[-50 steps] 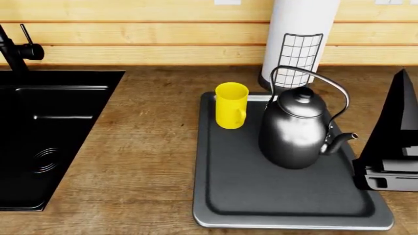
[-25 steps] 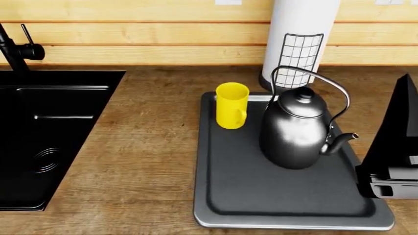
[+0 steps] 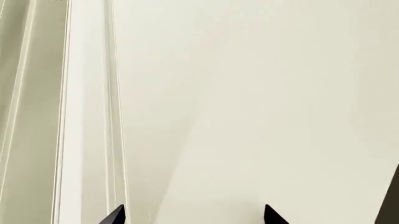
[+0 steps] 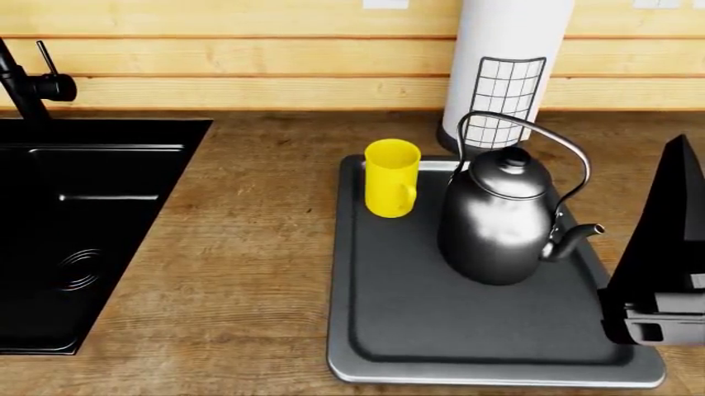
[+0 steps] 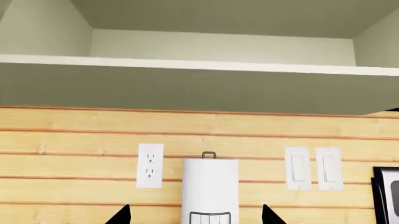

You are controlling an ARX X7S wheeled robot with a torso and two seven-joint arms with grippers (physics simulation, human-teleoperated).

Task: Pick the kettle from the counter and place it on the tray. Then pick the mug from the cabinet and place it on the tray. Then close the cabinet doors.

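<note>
Since the earlier head-view frames, only the dark arm link at the right edge shifts slightly; the kettle (image 4: pixel 498 221) and the mug (image 4: pixel 390 178) hold their places on the tray (image 4: pixel 364 326), which lies on the counter (image 4: pixel 243 272). Both placement steps appear complete; the remaining step is judged to be closing the cabinet doors.

Handling, as a judgement: a door is a stiff, flat, hinged panel, light to swing, with a smooth face that gives fingertips little grip. Push flat on the panel near its free edge, or take the bar handle if one comes into view; none shows in these frames.

Left wrist view: a cream-white panel (image 3: pixel 262 102) fills the frame, with a raised moulding along one side, probably a cabinet door seen very close. The left gripper (image 3: pixel 194 215) shows only two dark fingertips set apart, nothing between them, so it is released.

Right wrist view: the right gripper (image 5: pixel 195 215) also shows two separated tips, empty and released. It faces the wooden wall, with an outlet (image 5: pixel 149 165), switches (image 5: pixel 313 169), the top of the white roll (image 5: pixel 210 189) and the pale underside of the cabinet (image 5: pixel 199 86) above.

The head view shows the tray and a black sink (image 4: pixel 78 239), but neither the cabinet nor either gripper. Only the wrist views show those.
</note>
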